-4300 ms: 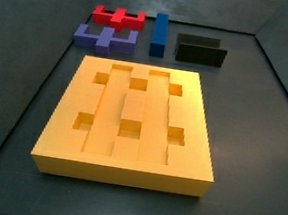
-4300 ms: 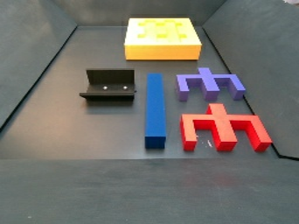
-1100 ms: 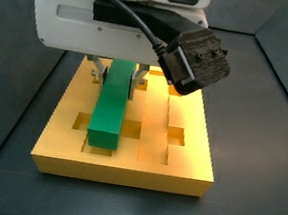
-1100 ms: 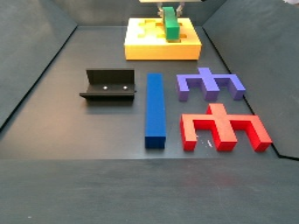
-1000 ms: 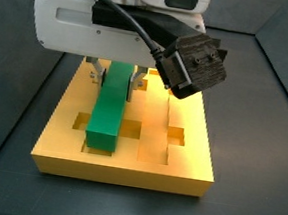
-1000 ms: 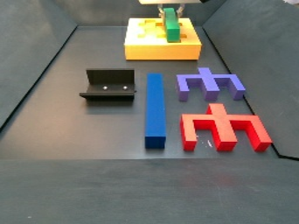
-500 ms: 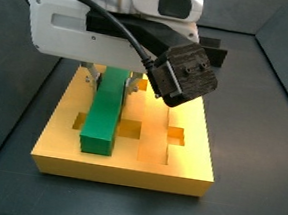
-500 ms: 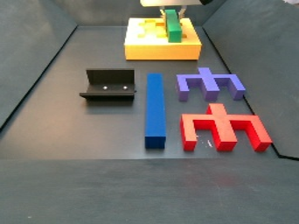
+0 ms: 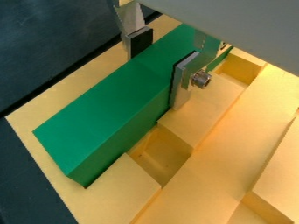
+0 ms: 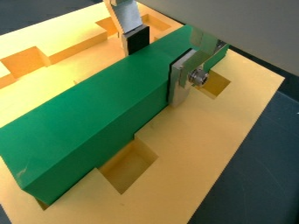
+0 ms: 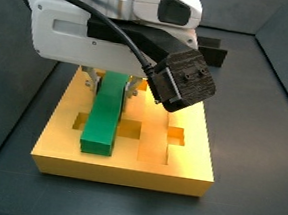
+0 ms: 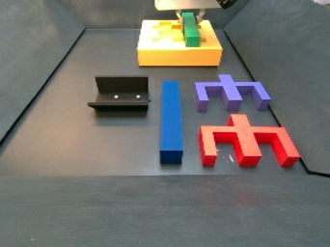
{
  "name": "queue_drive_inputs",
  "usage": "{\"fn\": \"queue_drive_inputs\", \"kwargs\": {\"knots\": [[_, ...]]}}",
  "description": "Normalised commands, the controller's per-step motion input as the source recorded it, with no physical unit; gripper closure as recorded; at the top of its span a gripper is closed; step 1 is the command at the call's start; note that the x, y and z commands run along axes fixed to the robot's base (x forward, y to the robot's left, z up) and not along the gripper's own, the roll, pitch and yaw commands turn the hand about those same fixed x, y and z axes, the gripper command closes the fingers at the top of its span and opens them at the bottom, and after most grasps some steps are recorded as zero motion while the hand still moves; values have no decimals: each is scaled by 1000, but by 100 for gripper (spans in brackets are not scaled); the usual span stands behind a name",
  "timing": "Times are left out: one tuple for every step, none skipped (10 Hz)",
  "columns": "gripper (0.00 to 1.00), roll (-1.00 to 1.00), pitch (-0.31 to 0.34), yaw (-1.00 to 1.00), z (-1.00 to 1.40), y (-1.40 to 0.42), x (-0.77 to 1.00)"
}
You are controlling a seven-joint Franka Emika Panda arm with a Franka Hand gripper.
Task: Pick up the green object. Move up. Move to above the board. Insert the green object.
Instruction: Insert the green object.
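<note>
The green object (image 9: 111,118) is a long thick bar, and my gripper (image 9: 162,59) is shut on it across its width, near one end. Both wrist views show a silver finger (image 10: 184,77) pressed on one long side and a dark pad (image 10: 136,39) on the other. The bar lies lengthwise along an outer groove of the yellow board (image 9: 263,131), low in or just over it, covering part of a square hole (image 10: 121,166). In the side views the green object (image 11: 105,119) (image 12: 192,31) sits on the board (image 11: 124,169) (image 12: 161,53) under the gripper (image 11: 112,78).
On the dark floor in front of the board lie a blue bar (image 12: 171,118), a purple comb-shaped piece (image 12: 233,92) and a red one (image 12: 248,140). The black fixture (image 12: 123,95) stands beside the blue bar. Grey walls close in the floor on both sides.
My gripper has come down with the green object, which now sits lower in the board's groove. The other pieces have not moved.
</note>
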Motion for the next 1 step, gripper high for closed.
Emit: {"fn": "queue_drive_inputs", "kwargs": {"knots": [[100, 0, 0, 0, 0, 0, 0]]}}
